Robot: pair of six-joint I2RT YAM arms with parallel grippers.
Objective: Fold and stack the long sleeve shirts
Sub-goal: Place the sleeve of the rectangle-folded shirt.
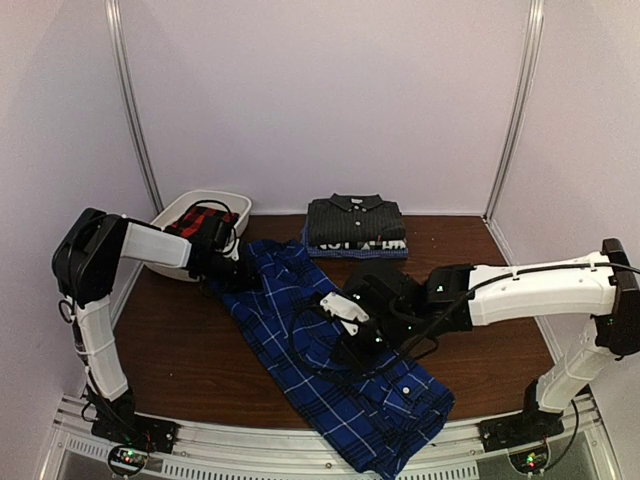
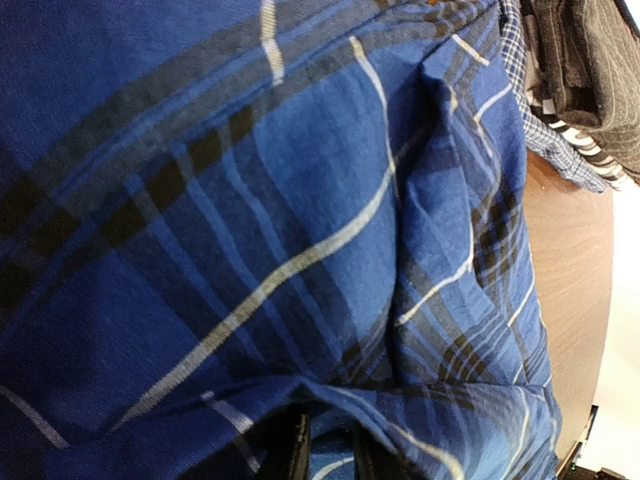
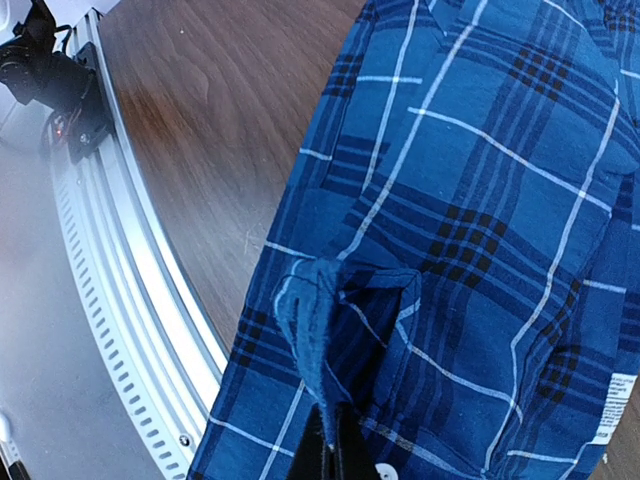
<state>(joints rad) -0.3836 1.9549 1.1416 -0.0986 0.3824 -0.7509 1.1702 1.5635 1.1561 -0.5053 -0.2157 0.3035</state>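
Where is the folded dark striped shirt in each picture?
Top external: dark striped shirt upper centre, beyond the blue plaid shirt.
Left wrist: dark striped shirt in the top right corner.
Right wrist: not in it.
Shared landmark: blue plaid shirt, in all three.

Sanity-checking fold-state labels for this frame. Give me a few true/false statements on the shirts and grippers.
1. The charcoal striped shirt sits folded at the back of the table. True.
2. The left gripper and the right gripper each pinch the blue plaid shirt. True.
3. The red-and-black plaid shirt lies spread out on the table. False: it sits in the white tub at the back left.
4. The blue plaid shirt is already folded on the stack. False: it lies open diagonally across the table, its near end over the front edge.
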